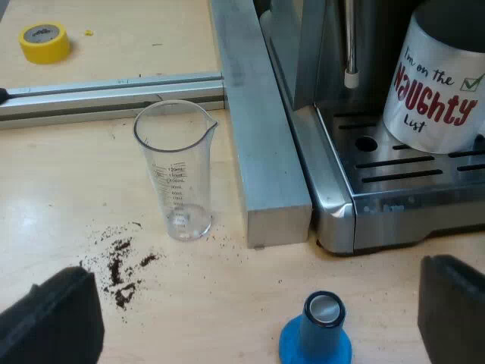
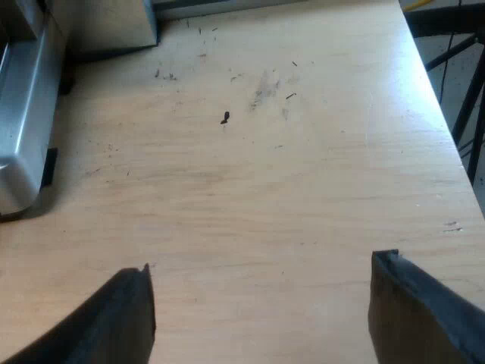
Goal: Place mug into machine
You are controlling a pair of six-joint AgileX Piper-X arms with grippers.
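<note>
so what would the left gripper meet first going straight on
Most likely the blue tamper, upright between the left gripper's open fingers; depth is unclear, so it might clear it and reach the espresso machine.

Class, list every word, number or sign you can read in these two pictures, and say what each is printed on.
"I'm on the NAUGHTY List", with a green tick box: on the white ceramic mug on the silver espresso machine's drip tray.
Scale numbers on the clear measuring glass: too small to read.

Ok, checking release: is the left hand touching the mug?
Apart. Left wrist view: mug on the machine's tray, table between it and the left hand.
</note>
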